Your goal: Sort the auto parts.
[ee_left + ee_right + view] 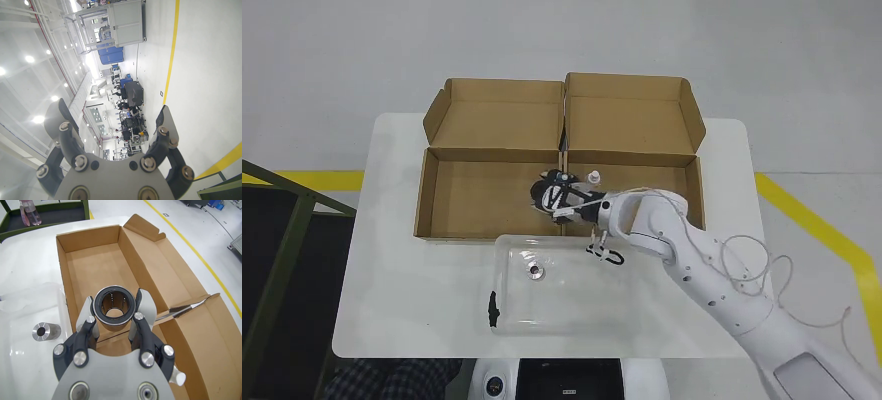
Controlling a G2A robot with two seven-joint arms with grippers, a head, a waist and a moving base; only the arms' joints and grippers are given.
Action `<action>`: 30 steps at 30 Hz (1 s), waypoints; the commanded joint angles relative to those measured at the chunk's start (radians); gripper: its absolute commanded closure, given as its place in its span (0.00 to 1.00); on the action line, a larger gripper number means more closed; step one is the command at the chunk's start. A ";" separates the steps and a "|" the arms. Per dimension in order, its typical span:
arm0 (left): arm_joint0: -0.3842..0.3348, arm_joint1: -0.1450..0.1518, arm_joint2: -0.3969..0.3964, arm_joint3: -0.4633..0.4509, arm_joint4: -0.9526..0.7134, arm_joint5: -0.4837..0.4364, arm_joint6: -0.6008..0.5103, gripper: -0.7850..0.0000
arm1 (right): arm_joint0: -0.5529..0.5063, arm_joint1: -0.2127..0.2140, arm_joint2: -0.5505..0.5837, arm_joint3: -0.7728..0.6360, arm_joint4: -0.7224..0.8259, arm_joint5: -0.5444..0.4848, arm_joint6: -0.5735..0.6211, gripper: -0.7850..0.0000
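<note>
My right gripper (114, 299) is shut on a black-rimmed linear bearing (113, 324), held upright over the near end of the left cardboard box (98, 264). From the top view the gripper (554, 195) and the bearing (545, 192) sit above that box's (482, 200) right end, beside the wall shared with the right box (642, 165). A metal cylinder (47, 331) lies in the clear tray (28, 361), also seen from above as the cylinder (535, 270). My left gripper (113, 109) is open, holds nothing and points out into the room.
The clear tray (542, 310) stands in front of the boxes; a black part (492, 308) sits at its left edge and a black hooked part (607, 254) hangs from the right wrist. A small white part (594, 177) lies in the right box. Both box lids stand open at the back.
</note>
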 commanded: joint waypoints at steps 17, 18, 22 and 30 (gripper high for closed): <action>0.000 0.000 0.000 0.000 0.000 0.000 0.000 0.00 | 0.083 -0.069 -0.099 0.138 -0.035 0.026 0.057 1.00; 0.000 0.000 0.000 0.000 0.000 0.000 0.000 0.00 | 0.086 -0.072 -0.103 0.144 -0.036 0.024 0.062 1.00; 0.000 0.000 0.000 0.000 0.000 0.000 0.000 0.00 | 0.096 -0.085 -0.115 0.163 -0.037 0.015 0.073 0.99; 0.000 0.000 0.000 0.000 0.000 0.000 0.000 0.00 | 0.100 -0.104 -0.125 0.194 -0.040 0.009 0.078 0.77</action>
